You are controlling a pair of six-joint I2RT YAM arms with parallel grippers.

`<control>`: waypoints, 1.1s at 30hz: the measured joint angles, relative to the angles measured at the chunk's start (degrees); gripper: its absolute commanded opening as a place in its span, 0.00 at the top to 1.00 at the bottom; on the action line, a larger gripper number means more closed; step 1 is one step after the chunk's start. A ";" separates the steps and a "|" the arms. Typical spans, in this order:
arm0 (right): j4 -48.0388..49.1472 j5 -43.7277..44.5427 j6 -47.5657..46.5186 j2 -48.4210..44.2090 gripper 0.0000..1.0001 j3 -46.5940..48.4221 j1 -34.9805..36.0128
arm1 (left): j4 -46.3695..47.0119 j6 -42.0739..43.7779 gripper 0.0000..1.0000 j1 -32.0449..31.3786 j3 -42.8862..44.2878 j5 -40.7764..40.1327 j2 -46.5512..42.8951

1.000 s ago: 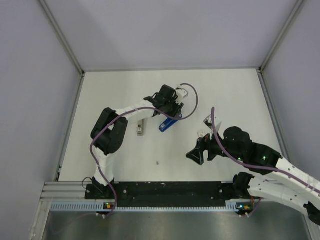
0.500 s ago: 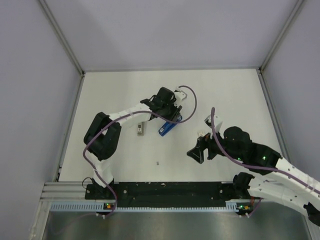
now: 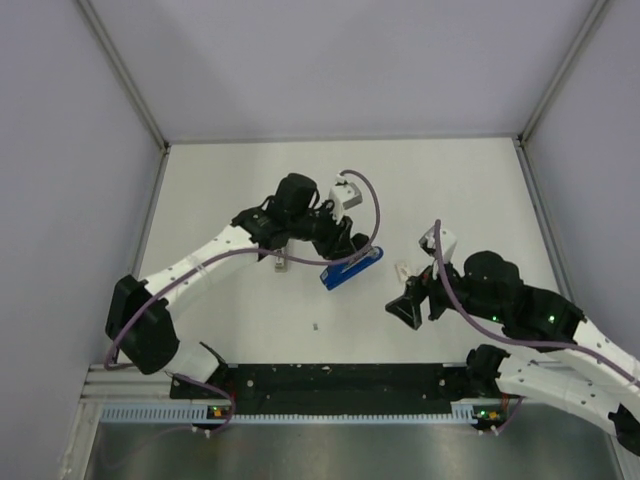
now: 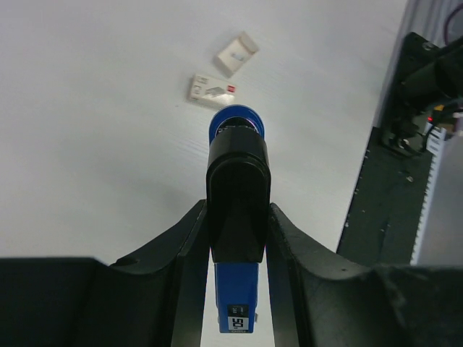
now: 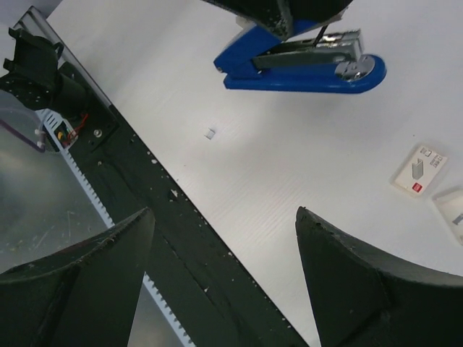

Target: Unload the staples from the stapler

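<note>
The blue stapler (image 3: 350, 268) is held up above the table's middle, black end to the left, silvery metal end to the right. My left gripper (image 3: 340, 250) is shut on its black end; in the left wrist view both fingers press the black top (image 4: 237, 195) with the blue base (image 4: 237, 296) below. In the right wrist view the stapler (image 5: 304, 69) is upright in the air, its top held slightly open with silvery parts showing. My right gripper (image 3: 408, 305) is open and empty, to the right of the stapler and nearer me.
A grey bar (image 3: 281, 260) lies left of the stapler. Two small white boxes (image 3: 403, 268) lie right of it, also in the left wrist view (image 4: 211, 87). A tiny grey piece (image 3: 316, 325) lies nearer the black base rail (image 3: 340, 380).
My left arm swung out leftward and turned its wrist. The stapler turned from steeply angled to a shallower slant and shifted right and nearer. My right gripper moved slightly right.
</note>
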 measured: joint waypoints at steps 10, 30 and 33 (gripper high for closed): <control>-4.04 -8.20 -5.70 3.02 0.23 9.75 0.00 | -3.19 -0.39 1.00 -5.81 -4.37 13.79 -8.72; -0.52 -22.38 -10.58 7.10 0.34 6.88 -0.07 | 3.17 -8.15 1.00 -12.31 -10.86 21.81 -20.48; 0.81 -23.52 -10.27 7.61 0.40 5.84 -0.07 | 4.35 -8.90 1.00 -12.35 -11.13 21.88 -20.35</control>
